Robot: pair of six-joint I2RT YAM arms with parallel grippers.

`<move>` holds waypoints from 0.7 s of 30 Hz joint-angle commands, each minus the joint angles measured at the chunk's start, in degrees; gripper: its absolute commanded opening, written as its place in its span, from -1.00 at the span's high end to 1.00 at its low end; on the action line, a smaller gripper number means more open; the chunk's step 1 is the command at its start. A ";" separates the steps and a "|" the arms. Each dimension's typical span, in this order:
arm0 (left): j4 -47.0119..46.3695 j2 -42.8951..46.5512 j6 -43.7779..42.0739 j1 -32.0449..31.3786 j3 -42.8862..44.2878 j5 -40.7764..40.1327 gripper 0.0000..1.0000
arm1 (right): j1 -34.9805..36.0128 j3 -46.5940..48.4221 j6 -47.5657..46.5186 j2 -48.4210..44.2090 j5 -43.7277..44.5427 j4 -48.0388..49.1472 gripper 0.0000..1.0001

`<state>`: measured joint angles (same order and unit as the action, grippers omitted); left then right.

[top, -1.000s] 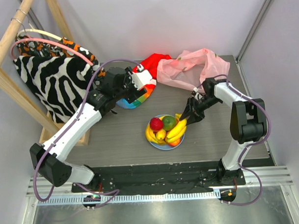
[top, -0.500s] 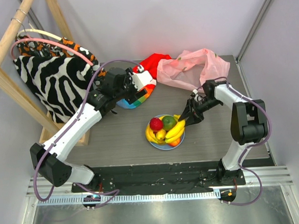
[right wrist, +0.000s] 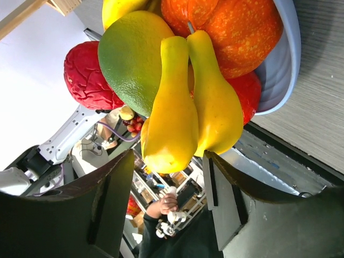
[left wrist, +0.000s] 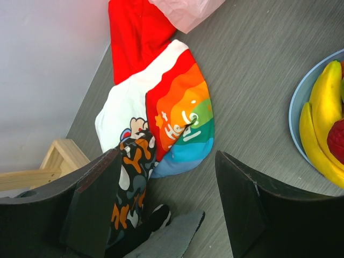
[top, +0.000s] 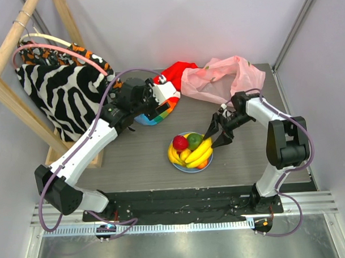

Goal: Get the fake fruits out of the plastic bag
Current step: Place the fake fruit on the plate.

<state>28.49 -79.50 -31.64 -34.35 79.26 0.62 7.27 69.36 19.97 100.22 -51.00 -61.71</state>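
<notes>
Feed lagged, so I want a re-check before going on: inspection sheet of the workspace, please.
Surface: grey wood-grain table; no spills seen.
Job's things: fake fruits piled on the light-blue plate; pink plastic bag crumpled at the far edge, contents unclear.
Clutter: red cloth and rainbow-striped cloth left of the bag; zebra-print fabric on the wooden rack.
Grippers: left claw open above the rainbow-striped cloth; right claw open at the plate's right rim, gripping nothing.
Cables: purple cable along each arm; no snag seen.
Surroundings: pale walls, metal rail at the near edge.
</notes>
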 commanded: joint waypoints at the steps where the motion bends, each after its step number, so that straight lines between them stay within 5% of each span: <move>1: -1.95 0.67 0.61 0.33 -0.07 0.78 -0.49 | 0.38 0.51 1.13 -0.64 0.73 -0.51 -0.25; 9: -2.12 0.40 0.61 0.33 -0.34 0.96 -0.49 | -0.23 2.09 -1.07 -0.47 0.64 -1.74 -0.31; 11: -2.21 0.32 0.61 0.33 -0.34 0.96 -0.49 | -1.20 2.97 -2.03 -0.38 0.38 -2.35 -0.43; 14: -2.21 0.40 0.70 0.42 -0.51 0.79 -0.50 | -2.17 6.04 -3.96 -0.12 0.38 -4.02 -0.99; 17: -2.30 0.32 0.96 0.34 -0.69 0.52 -0.52 | -2.96 9.29 -6.16 -0.12 1.69 -6.30 -0.99; 19: -2.74 0.40 1.66 0.33 -0.60 -0.18 -0.73 | -4.27 11.49 -7.65 -0.12 3.88 -6.93 -0.99; 20: -3.00 0.66 1.93 0.42 -0.78 -0.27 -0.99 | -6.19 12.45 -8.01 0.06 5.20 -7.19 -0.99; 21: -3.26 0.75 2.28 0.42 -0.86 -0.36 -1.00 | -7.00 14.55 -8.45 0.23 6.52 -7.11 -0.99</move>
<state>28.47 -79.50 -31.62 -34.35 78.46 0.60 3.70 78.00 14.83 100.55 -48.69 -66.06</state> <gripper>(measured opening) 0.917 0.995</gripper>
